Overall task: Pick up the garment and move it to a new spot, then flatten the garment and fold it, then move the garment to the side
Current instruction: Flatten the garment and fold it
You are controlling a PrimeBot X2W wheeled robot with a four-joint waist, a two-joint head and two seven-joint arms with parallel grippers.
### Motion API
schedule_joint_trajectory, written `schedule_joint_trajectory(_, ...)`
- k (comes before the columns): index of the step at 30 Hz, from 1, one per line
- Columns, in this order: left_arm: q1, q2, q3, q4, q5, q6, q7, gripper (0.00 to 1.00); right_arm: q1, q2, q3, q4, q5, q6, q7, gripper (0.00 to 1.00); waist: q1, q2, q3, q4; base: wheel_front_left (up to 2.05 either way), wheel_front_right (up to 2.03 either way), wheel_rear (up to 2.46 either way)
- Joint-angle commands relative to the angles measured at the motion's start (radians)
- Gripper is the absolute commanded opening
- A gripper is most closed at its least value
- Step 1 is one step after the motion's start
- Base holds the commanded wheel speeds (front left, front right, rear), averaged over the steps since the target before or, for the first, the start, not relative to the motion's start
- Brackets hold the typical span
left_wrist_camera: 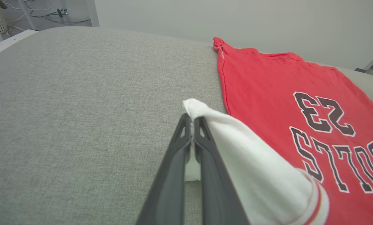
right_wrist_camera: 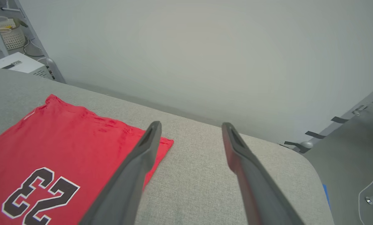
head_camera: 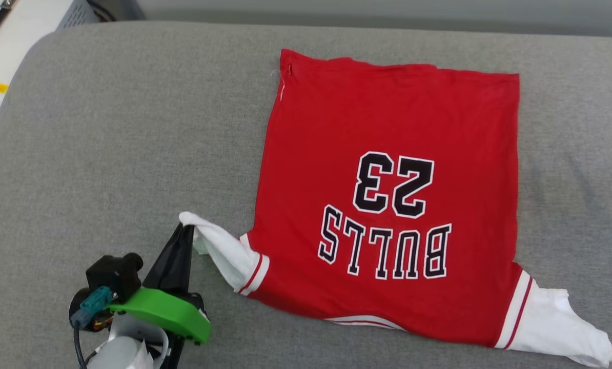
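Observation:
The garment (head_camera: 388,169), a red T-shirt with white sleeves and upside-down "BULLS 23" lettering, lies spread flat on the grey cushion (head_camera: 106,154), hem at the far side. My left gripper (head_camera: 187,226) is shut on the tip of the near-left white sleeve (left_wrist_camera: 236,150), lifting it slightly off the cushion. In the left wrist view the left gripper (left_wrist_camera: 191,118) pinches the white cloth between its tips. The other white sleeve (head_camera: 557,328) lies loose at the near right. In the right wrist view my right gripper (right_wrist_camera: 191,126) hangs open above the cushion, beside the garment (right_wrist_camera: 49,150) hem corner.
A white box (head_camera: 8,46) stands past the cushion's far-left corner. A shelf with a basket (right_wrist_camera: 8,37) is at the far left. A dark floor with tape marks (right_wrist_camera: 345,131) lies beyond the cushion's right edge. Bare cushion stretches left of the garment.

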Motion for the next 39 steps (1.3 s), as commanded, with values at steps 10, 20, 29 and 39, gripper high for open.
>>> schedule_joint_trajectory(10, -0.128, -0.092, 0.012, -0.045, 0.106, -0.042, -0.006, 0.00, -0.462, -0.034, 0.228, 0.397, 0.072, -0.001, 0.453, 1.00, -0.0001, 0.0000, 0.261, 0.116, 0.00, 0.00, 0.00)
schedule_joint_trajectory(20, -0.170, -0.165, 0.047, -0.047, 0.170, -0.087, -0.006, 0.00, -0.572, 0.022, 0.287, 0.579, 0.055, -0.001, 0.449, 1.00, -0.0001, 0.0000, 0.353, 0.172, 0.00, 0.00, 0.00)
schedule_joint_trajectory(29, -0.169, -0.208, 0.084, -0.030, 0.210, -0.120, -0.006, 0.00, -0.503, 0.013, 0.369, 0.685, 0.082, -0.001, 0.438, 0.00, -0.0001, 0.0000, 0.351, 0.178, 0.00, 0.00, 0.00)
schedule_joint_trajectory(39, -0.121, -0.219, 0.137, 0.029, 0.229, -0.148, -0.006, 0.00, -0.501, -0.064, 0.431, 0.618, 0.127, -0.001, 0.279, 0.00, -0.0001, 0.0000, 0.217, 0.131, 0.00, 0.00, 0.00)
